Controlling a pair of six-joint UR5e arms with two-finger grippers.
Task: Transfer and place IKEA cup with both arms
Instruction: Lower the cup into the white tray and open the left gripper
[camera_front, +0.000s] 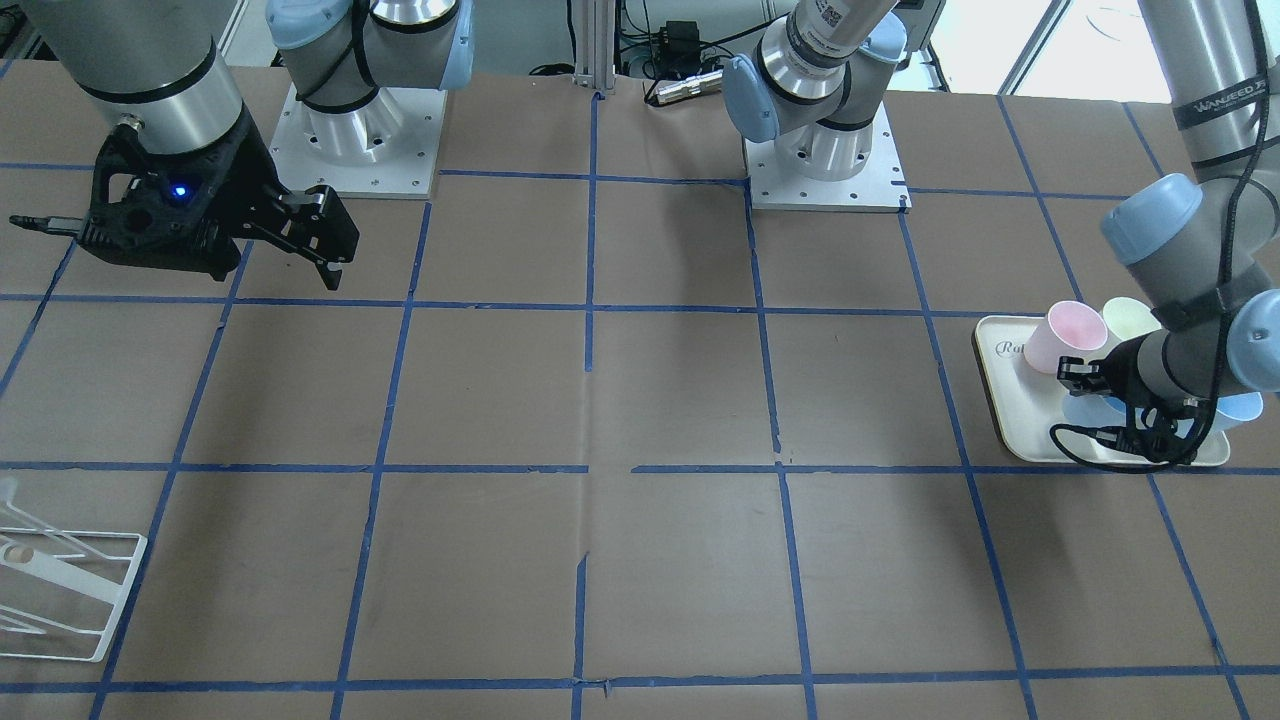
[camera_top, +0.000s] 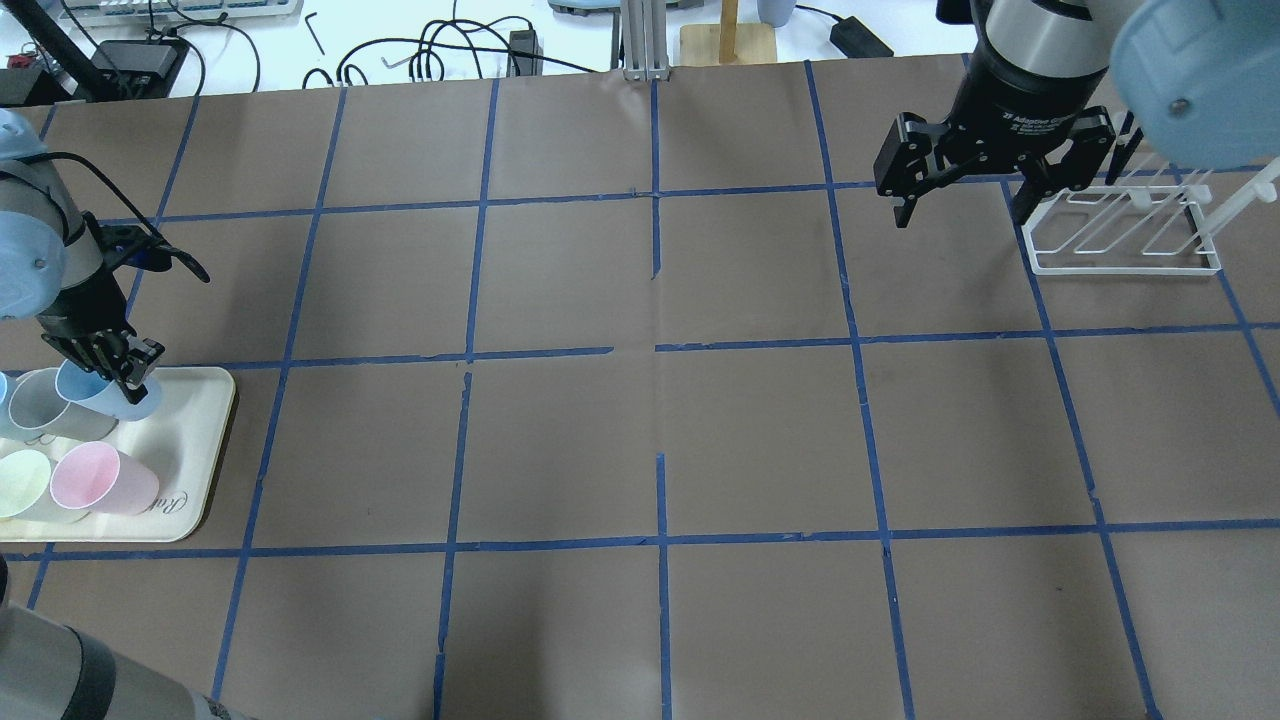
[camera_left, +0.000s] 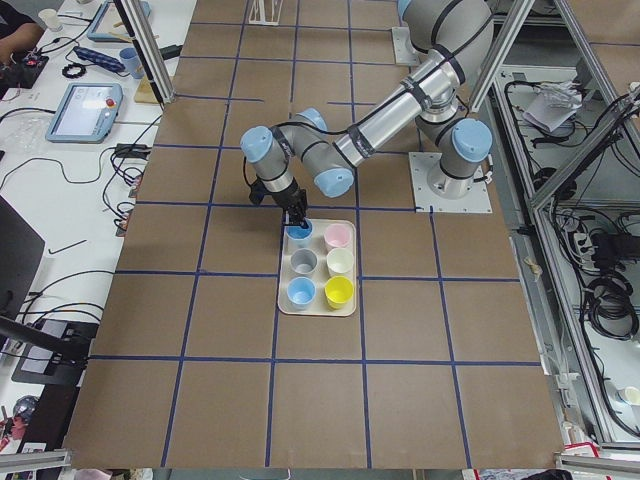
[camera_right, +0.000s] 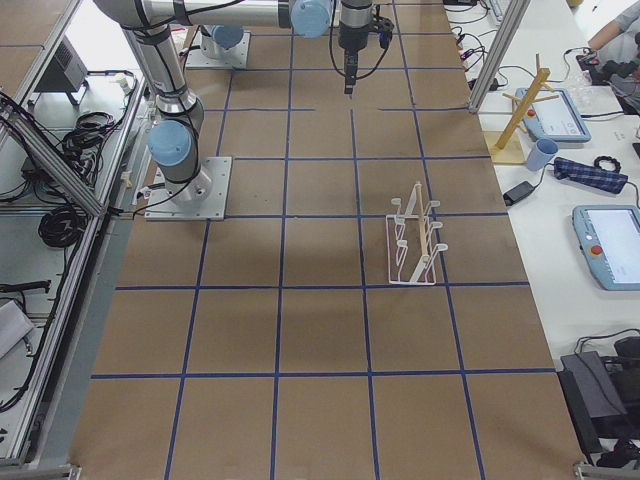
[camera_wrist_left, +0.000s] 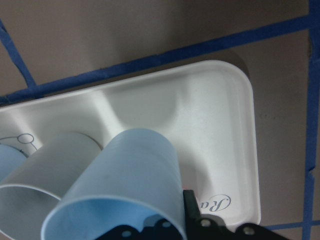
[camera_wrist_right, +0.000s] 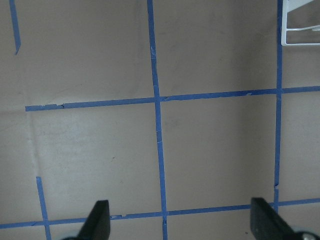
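Item: IKEA cup (camera_wrist_left: 125, 185), pale blue, tilted on white tray (camera_wrist_left: 215, 125) (leaning against grey cup (camera_wrist_left: 45, 170)). Left gripper (camera_top: 128, 378) pinches its rim. Right gripper (camera_top: 960, 212): fingers spread, empty, beside wire rack (camera_top: 1120, 262).

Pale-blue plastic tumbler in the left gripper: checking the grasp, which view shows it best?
Left wrist view: the pale-blue plastic tumbler looms large, rim at the left gripper. Overhead shows it small, exterior left tiny; the front view mostly hides it; both right views miss it.

Brown table (camera_top: 760, 440), blue tape grid (camera_top: 855, 340)
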